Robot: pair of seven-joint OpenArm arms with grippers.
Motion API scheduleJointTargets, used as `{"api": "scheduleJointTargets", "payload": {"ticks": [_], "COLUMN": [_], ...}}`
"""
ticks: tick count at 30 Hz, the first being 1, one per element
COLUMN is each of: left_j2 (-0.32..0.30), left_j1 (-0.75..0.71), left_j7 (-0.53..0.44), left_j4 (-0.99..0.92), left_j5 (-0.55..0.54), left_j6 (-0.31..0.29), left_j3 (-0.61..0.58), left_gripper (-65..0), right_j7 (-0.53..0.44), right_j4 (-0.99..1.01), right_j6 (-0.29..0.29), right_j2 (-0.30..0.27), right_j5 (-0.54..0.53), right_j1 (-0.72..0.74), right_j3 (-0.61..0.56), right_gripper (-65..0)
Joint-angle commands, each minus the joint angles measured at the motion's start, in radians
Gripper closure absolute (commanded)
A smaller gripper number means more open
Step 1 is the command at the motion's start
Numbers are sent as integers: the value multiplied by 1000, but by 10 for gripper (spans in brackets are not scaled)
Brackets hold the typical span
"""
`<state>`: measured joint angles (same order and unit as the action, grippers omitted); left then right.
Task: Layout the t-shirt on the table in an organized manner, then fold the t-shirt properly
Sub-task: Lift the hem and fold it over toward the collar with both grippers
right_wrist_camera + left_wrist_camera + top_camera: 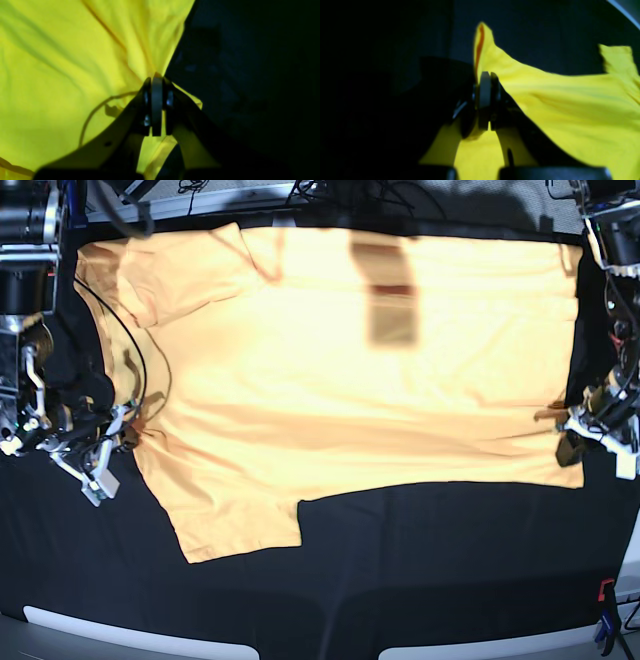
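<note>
Right up close, the left gripper (487,75) has its two fingers pressed together, and a bit of the t-shirt (570,105) is pinched between them. A small peak of yellow cloth sticks up just past the fingertips. From there the shirt runs off to one side of the gripper, and the dark bench (532,30) shows beyond it.

The right gripper (157,79) is squeezed tight too, pinching the edge of the t-shirt (62,75). Folds in the cloth fan out from the pinch. The shirt fills the space on one side of this gripper, and the black bench (250,75) lies on the other.

From above, the t-shirt (350,380) lies spread wide and mostly flat on the bench (400,580), stretched between the two grippers. The left gripper (578,430) holds the hem end. The right gripper (130,430) holds the end with the sleeves. One sleeve sticks out on one side of that gripper, and the other is folded in over the shirt.
</note>
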<state>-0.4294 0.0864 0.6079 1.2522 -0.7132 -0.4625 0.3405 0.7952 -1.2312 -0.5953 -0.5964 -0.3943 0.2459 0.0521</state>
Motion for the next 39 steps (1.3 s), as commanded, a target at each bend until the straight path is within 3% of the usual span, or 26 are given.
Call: {"api": "scheduleJointTargets", "payload": {"ticks": [1,6,15,22,25,32,39], "left_j2": [-16,6,126,132,132,132,132], "left_j1": [8,-50,-215,-298,-319,-372,-392], "left_j7": [-7,6,27,95,138,140,141], "left_j4": [20,56,341,442,452,451,451], "left_j5": [-27,-32,-32,-32,-32,28,84], "left_j6": [-14,-18,-19,-21,-21,-21,6], "left_j3": [7,11,159,171,171,172,219], "left_gripper": [0,0,0,0,0,0,0], "right_j7": [-4,42,84,115,109,65,64], "right_j4": [-37,-151,-346,-468,-485,-484,-484], "right_j6": [1,0,-8,-45,-45,-49,-52], "right_j2": [-21,-21,-11,-10,-10,-10,23], "right_j5": [-24,-60,-105,-193,-193,-193,-185], "right_j1": [7,-76,-278,-447,-510,-622,-631], "right_j3": [32,165,364,509,544,576,576], "right_gripper": [0,0,0,0,0,0,0]}}
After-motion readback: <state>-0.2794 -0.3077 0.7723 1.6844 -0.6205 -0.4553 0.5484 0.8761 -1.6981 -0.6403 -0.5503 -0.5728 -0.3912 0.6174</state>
